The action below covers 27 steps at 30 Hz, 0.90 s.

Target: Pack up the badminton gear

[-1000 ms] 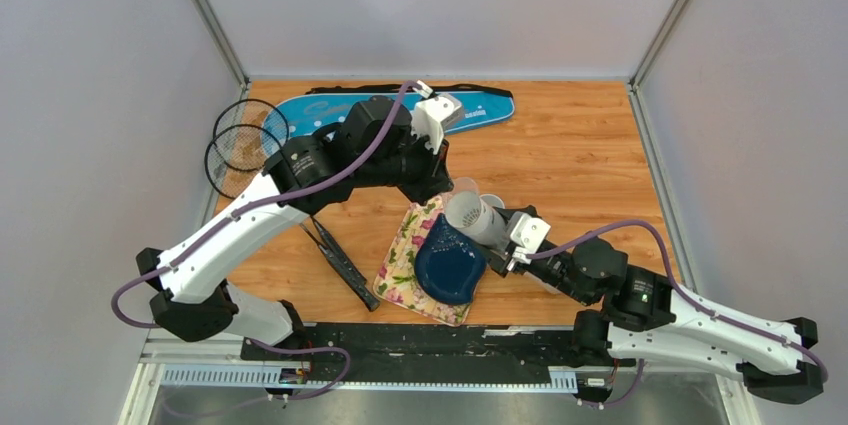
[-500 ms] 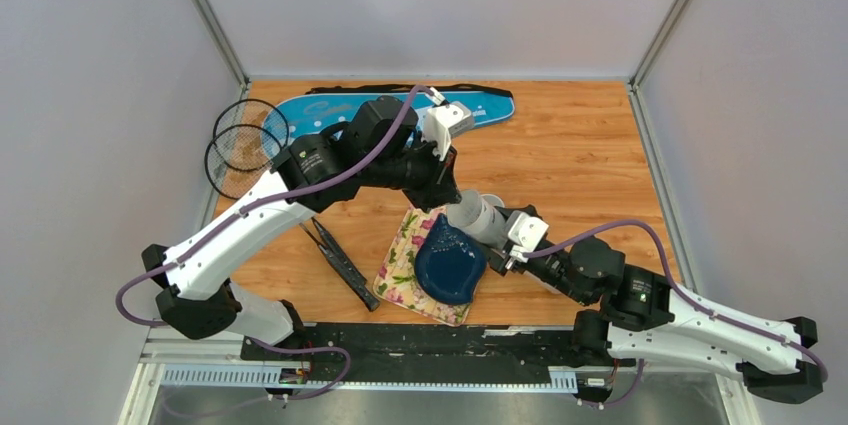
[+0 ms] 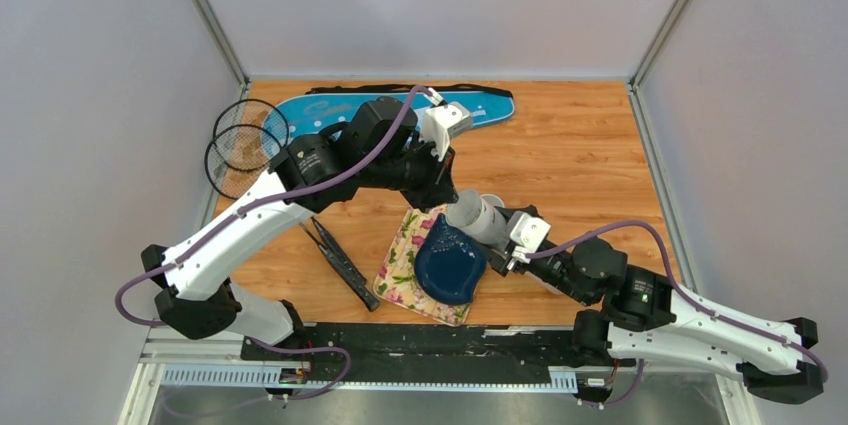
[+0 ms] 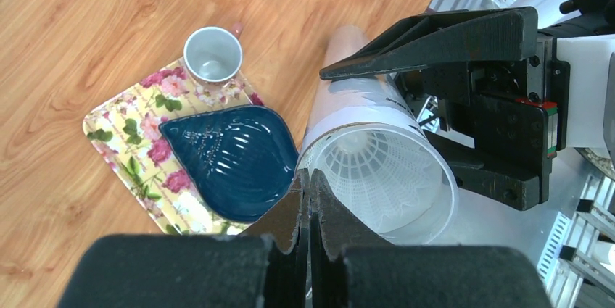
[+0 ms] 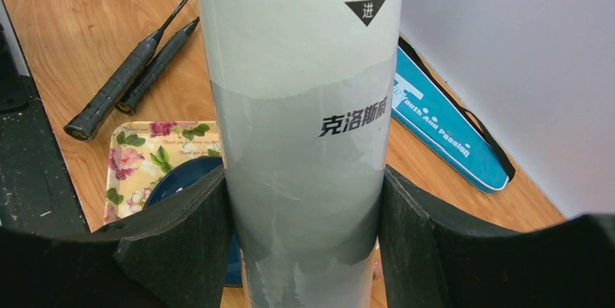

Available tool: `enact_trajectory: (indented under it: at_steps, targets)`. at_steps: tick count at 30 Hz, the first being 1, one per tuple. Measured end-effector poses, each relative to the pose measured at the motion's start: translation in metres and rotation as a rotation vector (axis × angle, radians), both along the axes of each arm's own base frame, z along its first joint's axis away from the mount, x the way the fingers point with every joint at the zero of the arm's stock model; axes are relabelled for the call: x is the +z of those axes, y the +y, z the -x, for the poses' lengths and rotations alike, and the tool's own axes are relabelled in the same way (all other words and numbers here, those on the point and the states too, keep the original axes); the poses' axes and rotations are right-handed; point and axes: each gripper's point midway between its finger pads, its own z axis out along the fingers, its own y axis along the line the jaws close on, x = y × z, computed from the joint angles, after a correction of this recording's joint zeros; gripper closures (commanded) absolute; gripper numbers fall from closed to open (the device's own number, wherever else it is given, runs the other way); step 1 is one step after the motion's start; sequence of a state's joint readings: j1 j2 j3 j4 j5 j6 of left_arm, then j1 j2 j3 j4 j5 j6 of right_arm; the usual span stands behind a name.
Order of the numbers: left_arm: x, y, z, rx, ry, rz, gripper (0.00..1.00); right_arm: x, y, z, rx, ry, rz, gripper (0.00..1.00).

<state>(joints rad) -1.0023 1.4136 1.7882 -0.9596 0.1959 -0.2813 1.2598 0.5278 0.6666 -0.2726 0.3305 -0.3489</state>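
My right gripper (image 3: 497,235) is clamped on the long white tube (image 3: 472,215) and holds it tilted up, mouth toward the left arm; in the right wrist view (image 5: 304,235) its pads clamp the tube (image 5: 304,105) on both sides. A white shuttlecock (image 4: 370,170) sits inside the tube (image 4: 377,112), skirt toward the mouth. My left gripper (image 4: 310,176) is shut, its tips pinched at the skirt's near edge by the tube's rim; it also shows from above (image 3: 447,195). Two black rackets (image 3: 240,145) lie at the left. The blue bag (image 3: 480,105) lies at the back.
A dark blue plate (image 3: 450,265) on a floral cloth (image 3: 400,265) lies under the tube, with a small white cup (image 4: 212,54) beside it. The racket handles (image 3: 340,260) lie left of the cloth. Grey walls enclose the table.
My left gripper has moved slightly toward the tube's mouth. The tube has stayed in place. Over the last half second almost nothing has moved.
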Motion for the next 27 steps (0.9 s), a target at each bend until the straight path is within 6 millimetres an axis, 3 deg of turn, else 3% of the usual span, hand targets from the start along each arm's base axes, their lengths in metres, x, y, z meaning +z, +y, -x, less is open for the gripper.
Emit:
enact_trajectory:
  at_steps: [15,27]
  targets:
    - [0.0002,-0.0005,0.0019,-0.005,0.007,-0.007,0.99,0.0008,0.0002,0.0026,0.016,-0.005,-0.020,0.75]
    - [0.0055,-0.0011,0.0019,0.000,0.003,0.005,0.74,0.0057,0.0002,0.0036,0.021,-0.016,-0.059,0.75]
